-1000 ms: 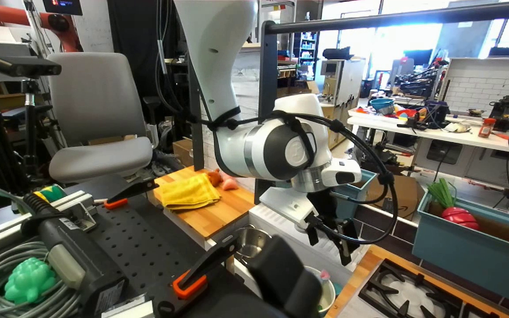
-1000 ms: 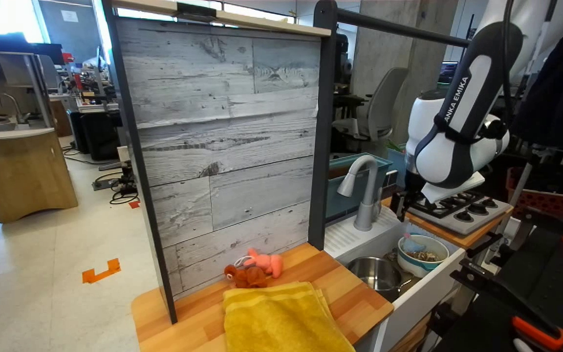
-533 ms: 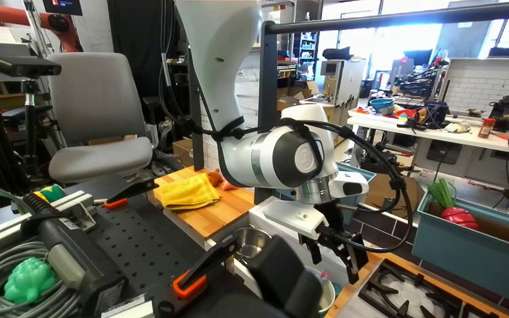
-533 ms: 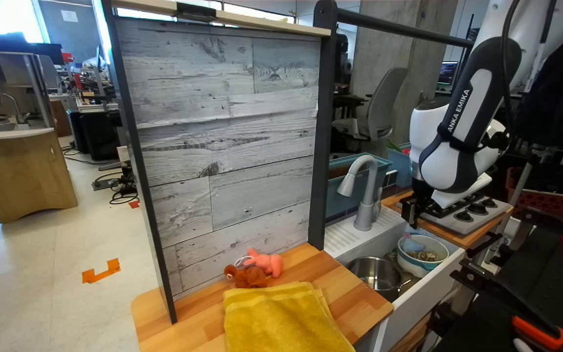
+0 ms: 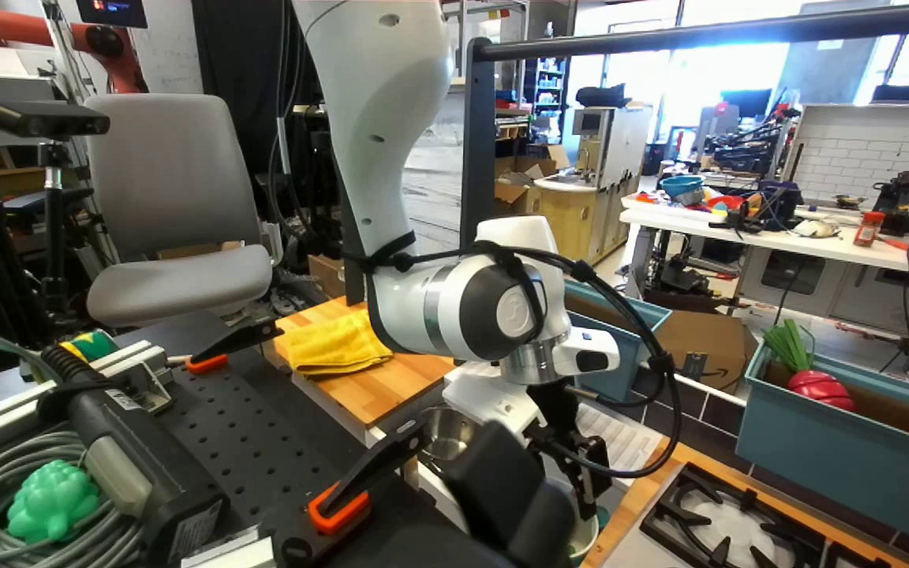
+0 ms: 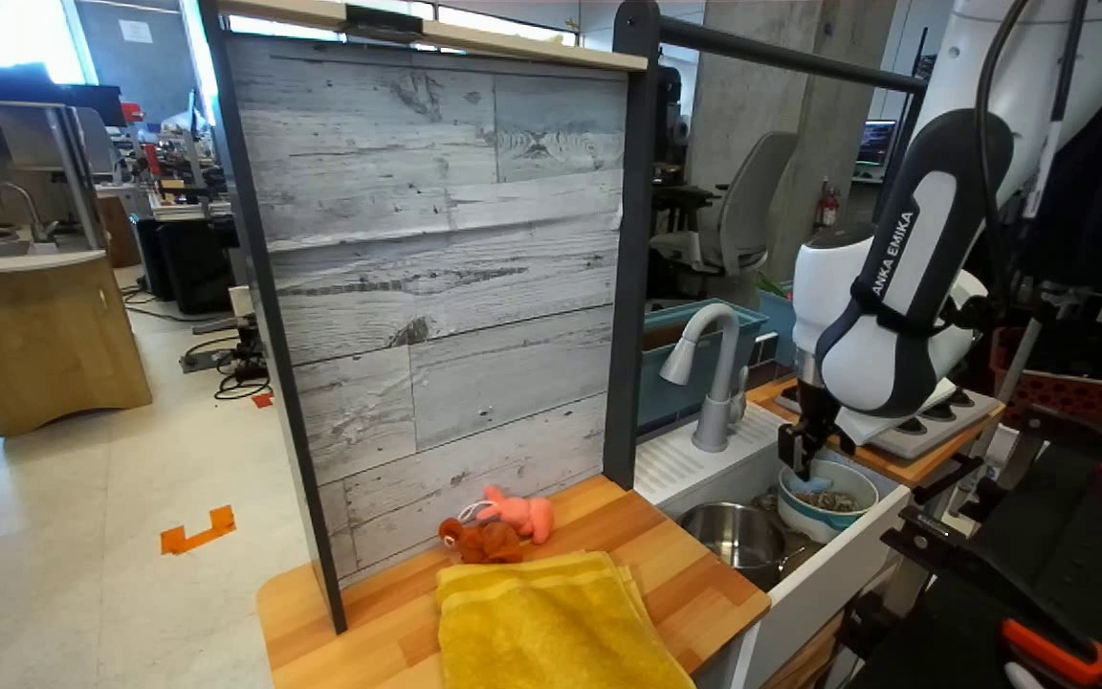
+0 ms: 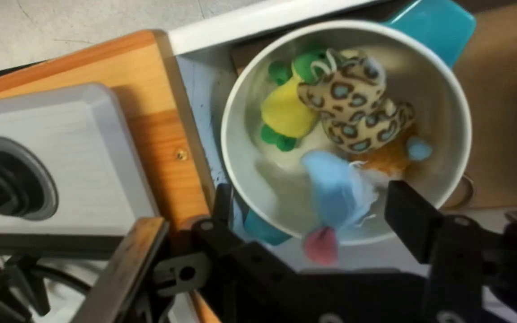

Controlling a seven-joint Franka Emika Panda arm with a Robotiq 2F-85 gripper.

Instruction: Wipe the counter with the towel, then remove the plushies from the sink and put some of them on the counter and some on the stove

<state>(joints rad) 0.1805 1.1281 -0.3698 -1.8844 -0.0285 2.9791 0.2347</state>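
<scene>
The hand (image 7: pixel 310 206) has its 2 fingers well apart above the white pot (image 7: pixel 225 130), which stands in the sink (image 6: pixel 838 566); in both exterior views a fingertip overlaps the pot's rim, and whether they touch I cannot tell. At least 4 toys lie in the pot. In the wrist view a blue toy (image 7: pixel 332 188) shows in the gap between the fingers, its pink end over the rim. Farther in are a yellow and green toy (image 7: pixel 287 112), a spotted toy (image 7: pixel 352 103) overlapping it, and an orange toy (image 7: pixel 384 159) partly under the spotted toy. The pot's floor shows to the left of the blue toy, giving some room there.

A strip of wood (image 7: pixel 159 148) beside the stove (image 7: pixel 83 152) ends in a straight edge close to the pot. A metal pot (image 6: pixel 733 531) sits near the white pot. The yellow towel (image 6: pixel 551 622) lies on the wooden surface (image 6: pixel 690 584), with wood showing between it and the edge by the sink. In an exterior view a pink toy (image 6: pixel 519 514) and a brown toy (image 6: pixel 484 544) lie beyond it, near the panel (image 6: pixel 474 325).
</scene>
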